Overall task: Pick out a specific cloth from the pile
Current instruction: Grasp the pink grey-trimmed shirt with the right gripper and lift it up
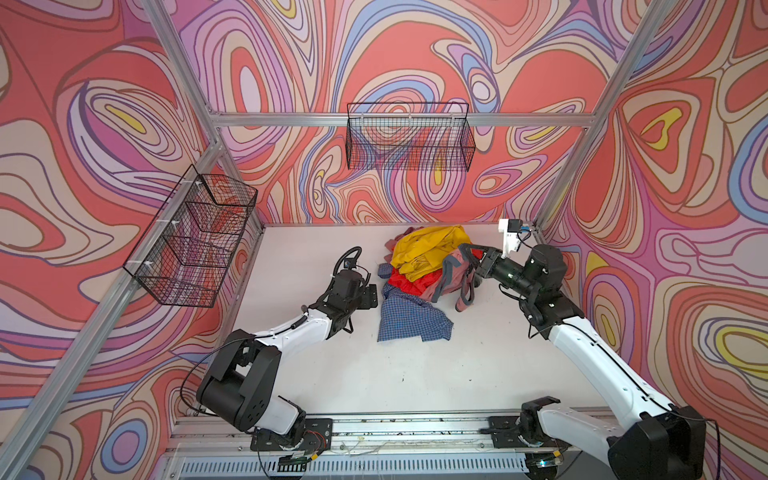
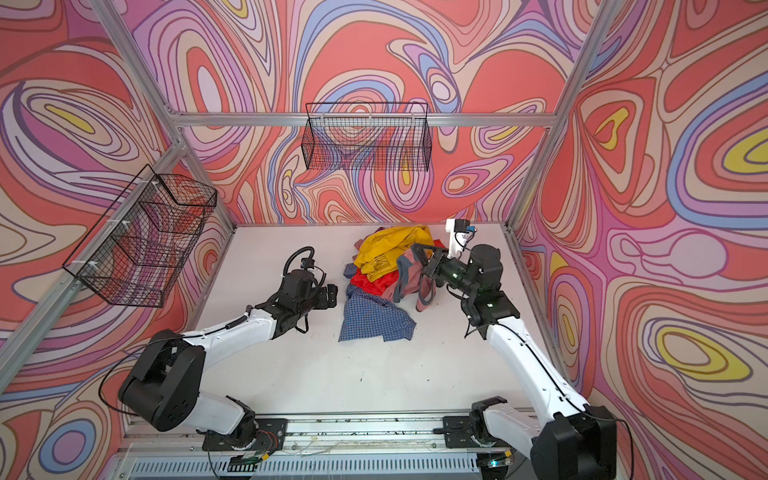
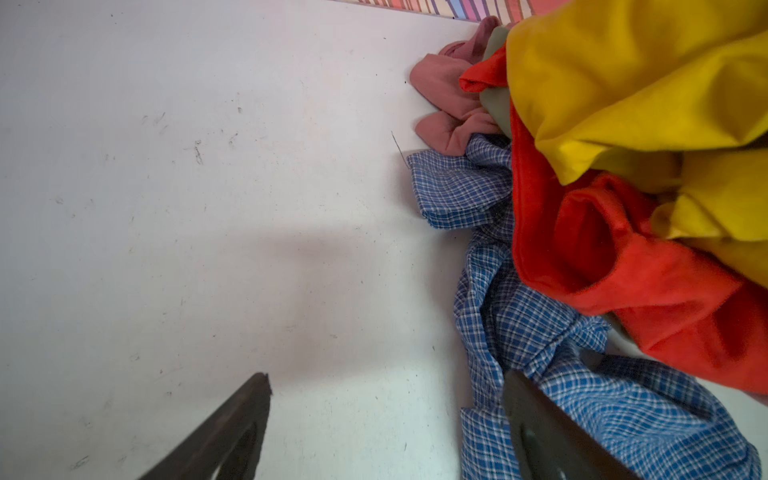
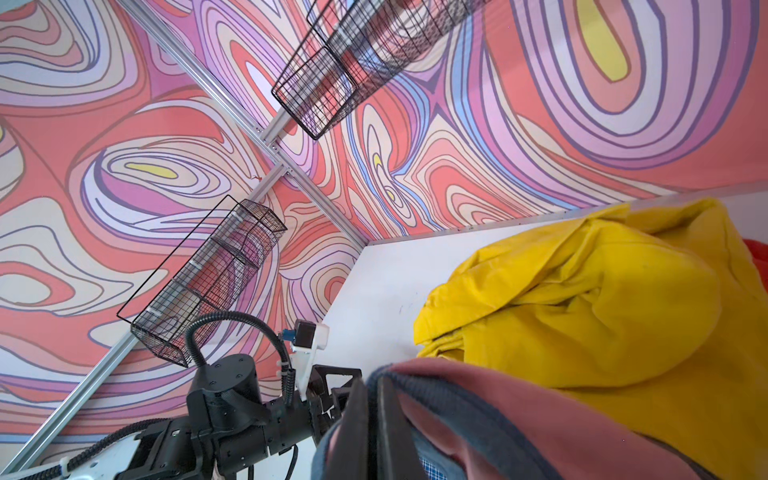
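Grasp on the cloth [image 1: 451,276], a pink-mauve garment with dark trim bands, at the flank of the pile [image 1: 419,270] that faces the right arm. The right end effector [image 1: 473,254] is pressed together on one trim band; the right wrist view shows the band pinched between its closed fingers [image 4: 353,428]. A trim band is a sensible hold, being a thick, firm edge that stands clear of the neighbouring garments.

From the held band the cloth drapes down the pile's flank, partly over the red garment [image 1: 409,283] and just beside the yellow garment [image 1: 428,245], and its lowest fold appears to reach the surface [image 1: 332,374]. A further scrap of pink fabric shows at the pile's far edge in the left wrist view; whether it belongs to the same cloth cannot be told.

The left end effector [image 1: 372,297] is spread wide and holds nothing. It sits low on the opposite flank of the pile, with one finger [image 3: 540,428] over the checked shirt [image 1: 409,320], probably placed to hold the pile down.

Judged from this layout, the cloth is gripped but not yet free. Drawing it away from the pile risks dragging the red garment along.
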You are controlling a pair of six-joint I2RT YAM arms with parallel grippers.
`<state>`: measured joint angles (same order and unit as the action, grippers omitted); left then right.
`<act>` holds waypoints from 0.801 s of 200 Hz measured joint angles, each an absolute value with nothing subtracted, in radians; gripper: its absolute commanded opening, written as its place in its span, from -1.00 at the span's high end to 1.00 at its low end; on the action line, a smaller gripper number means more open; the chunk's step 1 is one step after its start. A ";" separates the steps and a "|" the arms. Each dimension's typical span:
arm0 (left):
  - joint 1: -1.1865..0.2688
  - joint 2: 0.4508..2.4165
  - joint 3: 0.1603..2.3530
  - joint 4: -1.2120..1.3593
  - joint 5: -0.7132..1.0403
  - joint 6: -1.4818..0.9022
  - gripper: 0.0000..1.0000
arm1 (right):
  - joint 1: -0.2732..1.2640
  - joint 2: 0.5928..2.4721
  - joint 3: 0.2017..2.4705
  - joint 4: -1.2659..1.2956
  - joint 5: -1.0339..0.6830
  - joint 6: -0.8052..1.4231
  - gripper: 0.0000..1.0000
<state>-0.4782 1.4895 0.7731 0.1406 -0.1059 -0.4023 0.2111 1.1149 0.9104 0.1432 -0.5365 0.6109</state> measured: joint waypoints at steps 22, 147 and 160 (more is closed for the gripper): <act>-0.487 1.497 0.782 0.138 -0.105 -0.395 -0.81 | 0.211 1.115 0.960 0.110 -0.548 0.593 1.00; -0.531 1.531 0.830 0.119 -0.113 -0.370 -0.80 | 0.211 1.115 1.149 0.021 -0.626 0.535 1.00; -0.533 1.543 0.840 0.116 -0.113 -0.370 -0.81 | 0.211 1.114 1.152 0.020 -0.637 0.533 1.00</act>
<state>-0.5327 1.5429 0.8398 0.1158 -0.1131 -0.3698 0.2111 1.1137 1.1522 0.0200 -0.6373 0.5335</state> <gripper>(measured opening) 0.902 0.049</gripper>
